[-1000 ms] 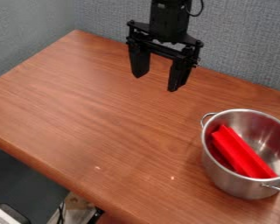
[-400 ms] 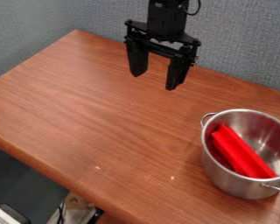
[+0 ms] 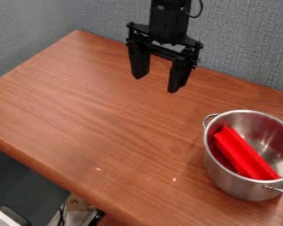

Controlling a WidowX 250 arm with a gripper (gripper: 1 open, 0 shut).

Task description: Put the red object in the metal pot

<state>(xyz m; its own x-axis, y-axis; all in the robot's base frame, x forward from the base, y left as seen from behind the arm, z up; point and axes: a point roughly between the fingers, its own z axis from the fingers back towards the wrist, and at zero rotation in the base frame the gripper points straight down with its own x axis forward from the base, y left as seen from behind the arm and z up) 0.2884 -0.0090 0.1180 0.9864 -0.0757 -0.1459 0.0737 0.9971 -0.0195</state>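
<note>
The red object [image 3: 242, 152], a flat bright red bar, lies slanted inside the metal pot [image 3: 225, 181], which stands on the table at the picture's right side. My black gripper [image 3: 159, 81] hangs open above the far middle of the table, well to the left of and behind the pot. Nothing is between its two fingers [image 3: 139, 64].
The wooden table [image 3: 96, 115] ends in a front edge running down to the right, with floor and clutter below it. A grey wall stands behind the arm. The pot sits at the picture's right edge.
</note>
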